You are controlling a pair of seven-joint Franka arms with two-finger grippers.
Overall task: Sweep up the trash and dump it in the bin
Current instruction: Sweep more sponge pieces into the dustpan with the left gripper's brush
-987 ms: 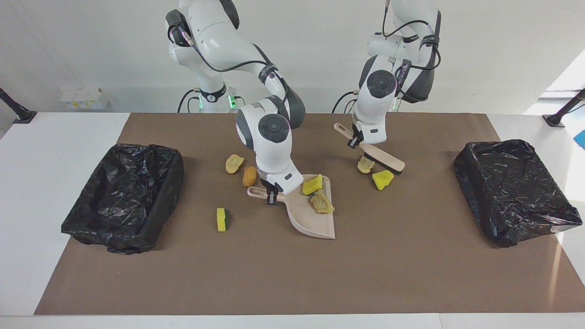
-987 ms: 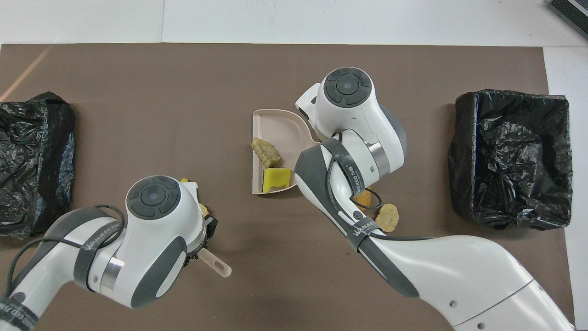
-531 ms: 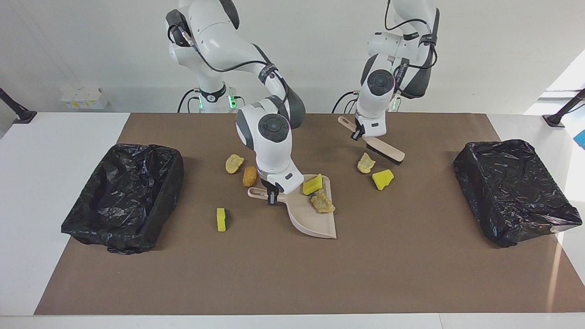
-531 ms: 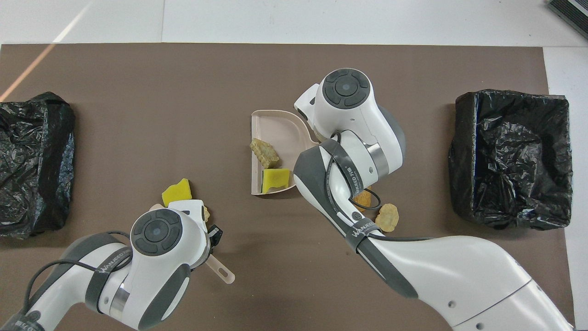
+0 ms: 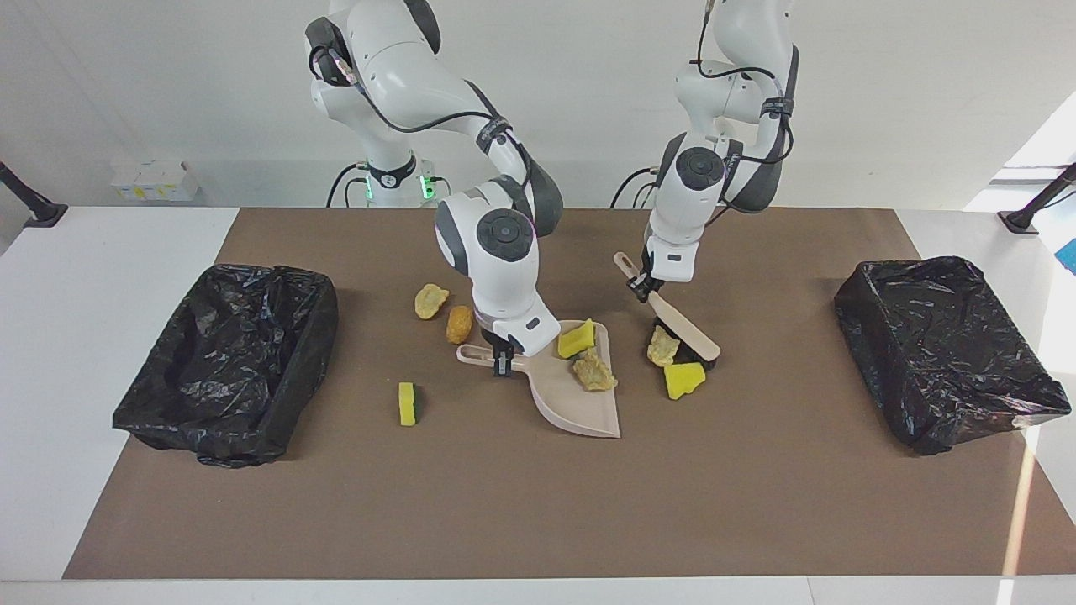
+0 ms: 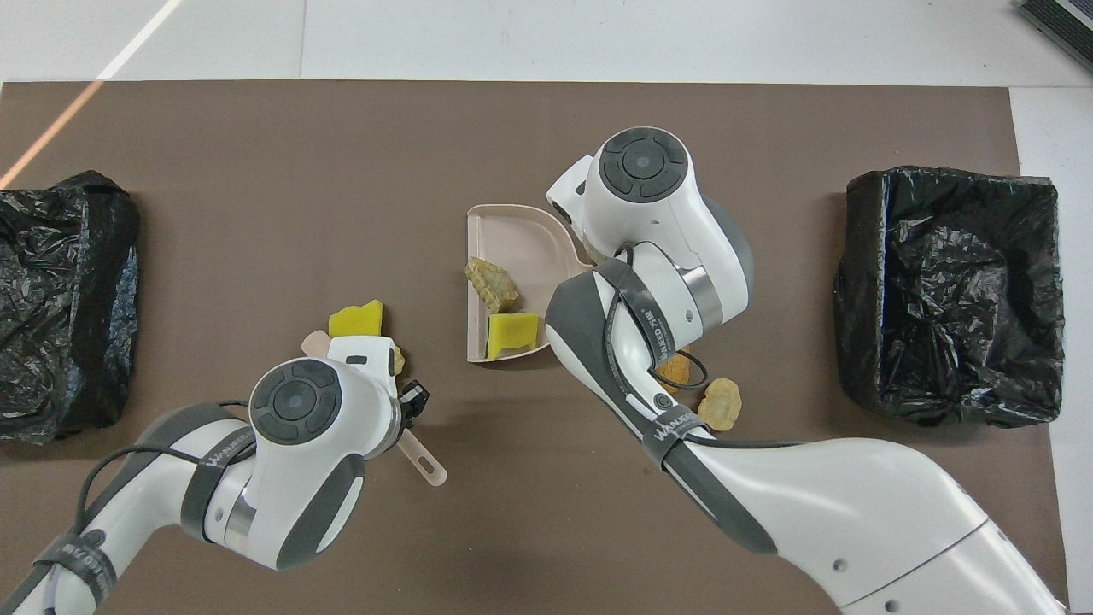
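Observation:
My right gripper is shut on the handle of the beige dustpan, which lies flat on the mat. In the pan sit a yellow sponge chunk and a tan lump. My left gripper is shut on the brush, bristles down. The brush head touches a tan lump and a yellow chunk, just off the pan toward the left arm's end. More trash lies loose: a tan lump, an orange-brown lump and a green-backed sponge.
A bin lined with a black bag stands at the right arm's end of the table. A second black-lined bin stands at the left arm's end. A brown mat covers the table.
My left gripper lifted the brush, then brought it down and pushed the tan lump and yellow chunk away from the robots, closer to the dustpan. The right arm and the pan stayed put.

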